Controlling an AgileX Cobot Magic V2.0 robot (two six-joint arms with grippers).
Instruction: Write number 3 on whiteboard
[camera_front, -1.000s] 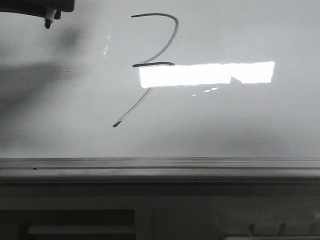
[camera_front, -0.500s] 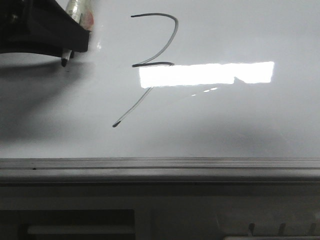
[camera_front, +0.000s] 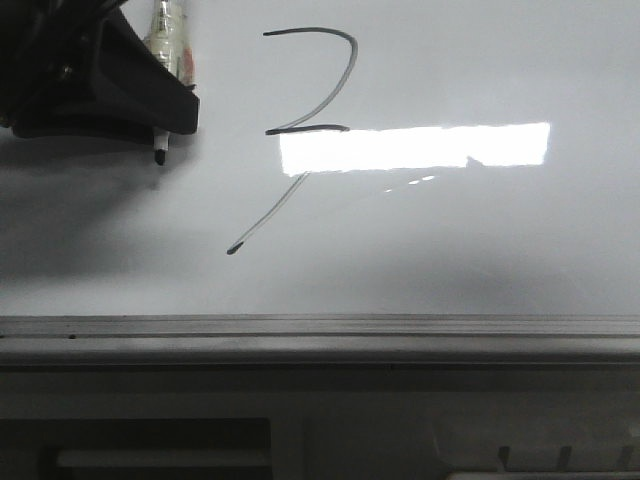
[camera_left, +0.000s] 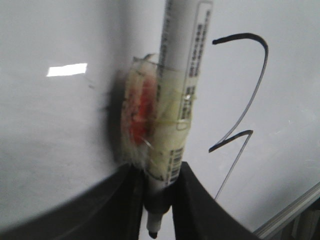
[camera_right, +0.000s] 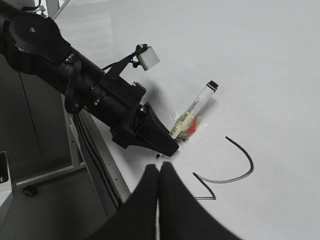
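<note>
Black number 3 (camera_front: 305, 130) is on the whiteboard (camera_front: 480, 240). Left gripper (camera_front: 158, 140) fingers pinch a marker (camera_left: 182, 75) beside it; right gripper (camera_right: 159, 172) fingers are pressed together.

The whiteboard (camera_front: 480, 250) stood in front of me, its ledge (camera_front: 320, 335) running along its lower edge. The number 3 (camera_front: 300, 130) sat on the board's upper middle. My left gripper (camera_front: 155, 125) was at the upper left of the board, left of the number 3 and apart from it, with the marker (camera_front: 165, 50) clamped between its fingers, tip pointing down toward the ledge. My right gripper (camera_right: 159, 172) hung apart from the board, fingers pressed together
</note>
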